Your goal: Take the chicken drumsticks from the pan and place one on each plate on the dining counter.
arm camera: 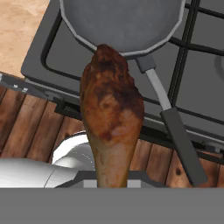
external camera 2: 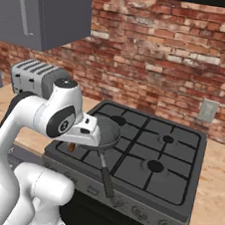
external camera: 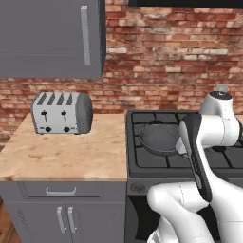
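Hand view: a chicken drumstick (arm camera: pixel 111 113) is seen held in the gripper, thin bone end down between the tips, so the jaws are judged clamped on it, though the tips themselves are hidden. Its long axis is run along the gripper's own, mottled reddish-brown meat outward. Beyond it, the round dark grey pan (arm camera: pixel 122 24) is set on the black stove (arm camera: pixel 197 87), apparently emptied, its long handle pointed toward the stove's front edge.

Pan: round dark grey shallow frying pan (external camera: pixel 160 139) sits on the black stove (external camera: pixel 142 163), front-left burner, partly behind the white arm (external camera: pixel 199 156).
Toaster: silver four-slot toaster (external camera: pixel 61 113) stands at the back edge of the light wooden worktop (external camera: pixel 61 154).
Above: grey wall cabinet (external camera: pixel 50 38), against red brick.
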